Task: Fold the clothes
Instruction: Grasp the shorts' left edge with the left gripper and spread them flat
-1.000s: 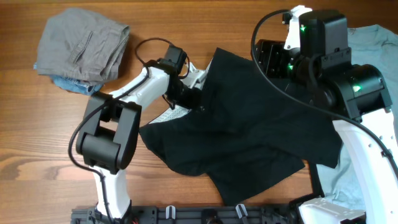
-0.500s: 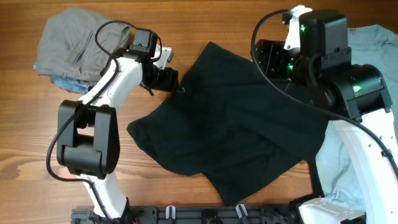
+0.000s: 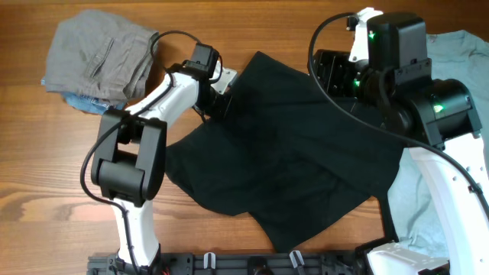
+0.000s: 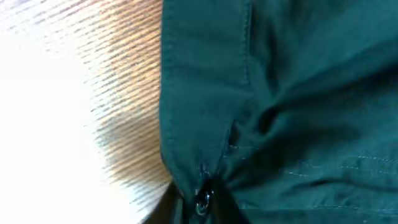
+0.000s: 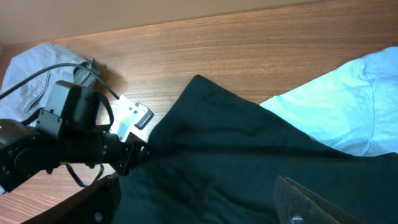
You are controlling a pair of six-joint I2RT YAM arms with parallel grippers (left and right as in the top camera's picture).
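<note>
Black shorts: The black shorts (image 3: 306, 153) lie spread out and wrinkled in the middle of the wooden tabletop (image 3: 46, 176). They are not folded. One corner points to the far side. A floppy end points to the near edge.

Left hand: The left hand (image 3: 219, 103) is at the left edge of the black shorts, close to the far corner. It is still closing on that edge. In the left wrist view the dark cloth bunches up right where the fingers are closing, at the bottom of the picture. A stitched seam runs close by.

Right hand: The right hand (image 5: 198, 186) hangs over the right part of the black shorts. Its two fingers (image 5: 93, 202) are wide apart. They do not touch the cloth. From above, the big right arm (image 3: 412, 84) covers it.

Light blue T-shirt: The light blue T-shirt (image 3: 462, 46) is on the right side of the tabletop. The black shorts lie over its left part, so the two touch.

Grey piece: A crumpled grey piece (image 3: 99, 53) sits in the far left corner, well apart from the black shorts.

Blue piece: A little bit of a blue piece (image 3: 88, 105) peeks out from under the near edge of the grey piece.

Tabletop: Brown wood with long stripes. All the clothes rest on it.
</note>
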